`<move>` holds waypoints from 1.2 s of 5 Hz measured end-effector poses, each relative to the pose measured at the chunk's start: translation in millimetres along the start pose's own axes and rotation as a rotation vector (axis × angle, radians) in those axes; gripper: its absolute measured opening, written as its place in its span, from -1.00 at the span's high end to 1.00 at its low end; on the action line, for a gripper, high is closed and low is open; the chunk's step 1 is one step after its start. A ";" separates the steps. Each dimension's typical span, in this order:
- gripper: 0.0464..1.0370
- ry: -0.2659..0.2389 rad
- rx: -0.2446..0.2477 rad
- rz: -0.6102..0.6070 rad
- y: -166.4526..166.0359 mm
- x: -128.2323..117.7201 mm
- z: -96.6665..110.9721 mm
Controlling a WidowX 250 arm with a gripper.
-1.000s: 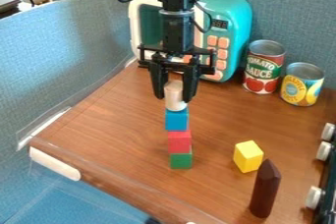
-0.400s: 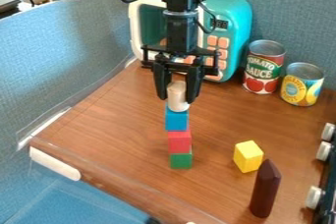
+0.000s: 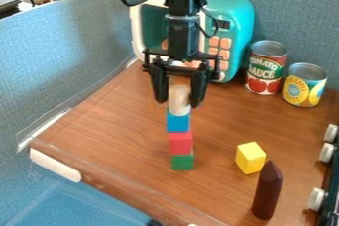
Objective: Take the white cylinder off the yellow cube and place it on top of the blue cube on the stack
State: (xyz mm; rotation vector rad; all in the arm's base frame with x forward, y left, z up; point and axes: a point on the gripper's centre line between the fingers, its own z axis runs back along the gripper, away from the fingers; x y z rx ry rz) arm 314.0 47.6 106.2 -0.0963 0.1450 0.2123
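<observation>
The gripper (image 3: 178, 103) hangs straight down near the image centre, open, with one finger on either side of a pale wooden cylinder (image 3: 179, 100). Slim gaps show between the cylinder and the fingers. Upright, the cylinder stands on top of a blue cube (image 3: 178, 122). Under that come a red cube (image 3: 181, 143) and a green cube (image 3: 183, 162) at the bottom, all in one column on the brown tabletop (image 3: 119, 141). To the right lies a yellow block (image 3: 250, 158), and in front of it a dark brown pointed piece (image 3: 267, 190) stands upright.
Behind the gripper is a teal toy microwave (image 3: 232, 17). Two cans, a tomato one (image 3: 266, 69) and a yellow-labelled one (image 3: 305, 85), stand at the back right. White knobs (image 3: 317, 198) of a dark appliance line the right edge. Blue-grey partitions (image 3: 73, 56) border the left and back.
The fingers have spread apart from the cylinder. The cylinder has shifted slightly right and down onto the blue cube. The arm has barely moved; the cubes below have stayed put.
</observation>
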 end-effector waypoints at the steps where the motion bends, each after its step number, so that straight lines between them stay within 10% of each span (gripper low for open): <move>1: -0.94 0.003 -0.002 -0.001 -0.3 -0.4 0.4; 3: -0.93 -0.025 0.053 -0.025 -12.3 2.4 20.8; 4: -0.93 -0.117 0.124 -0.037 -24.6 -6.0 65.3; 6: -0.93 -0.022 0.154 -0.175 -58.9 8.3 47.0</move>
